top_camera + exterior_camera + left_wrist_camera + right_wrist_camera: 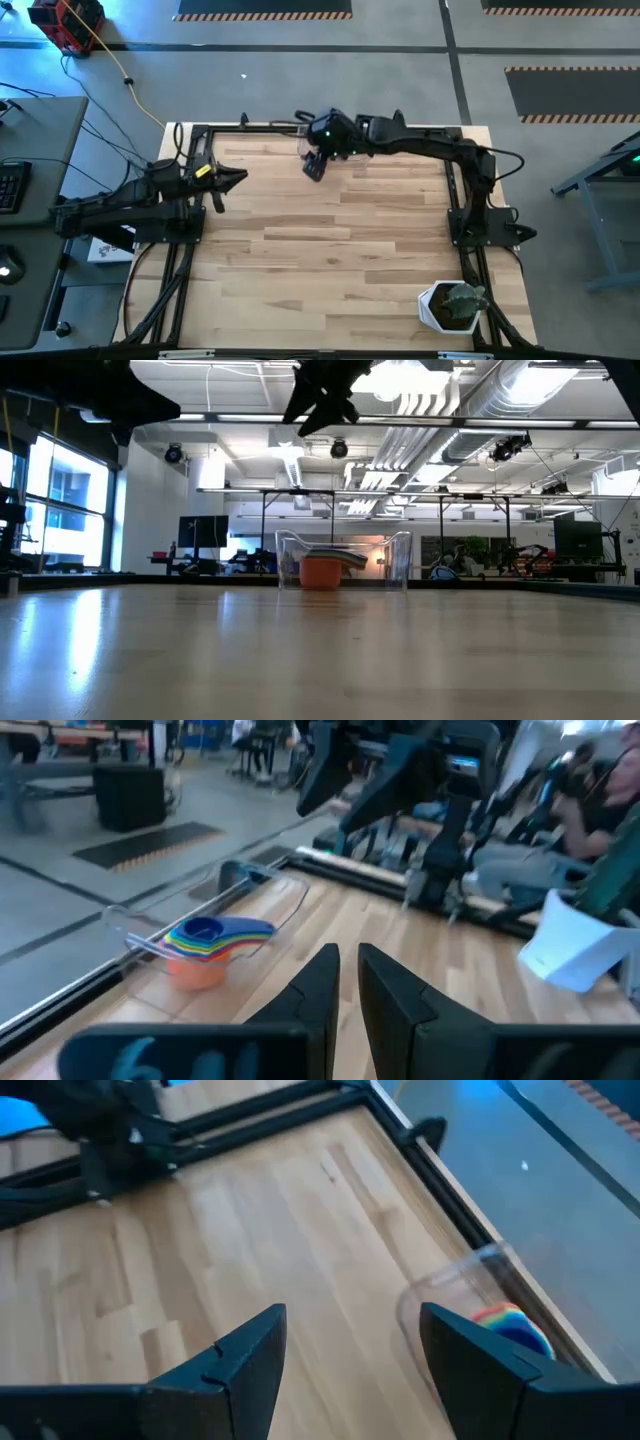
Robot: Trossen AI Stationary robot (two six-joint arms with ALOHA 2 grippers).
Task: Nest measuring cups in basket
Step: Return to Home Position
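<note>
The wooden table [330, 250] carries two items: the clear basket [392, 563], just ahead of the right gripper [316, 165] fingers, and the white plant pot [440, 307], well apart from them.

The table [330, 250] is viewed from overhead and from tabletop height. The basket [392, 560] is shared by all four views.

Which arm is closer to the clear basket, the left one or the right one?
Right. The right arm reaches over the basket, open jaws above it; the left arm sits apart at the table's left edge.
</note>
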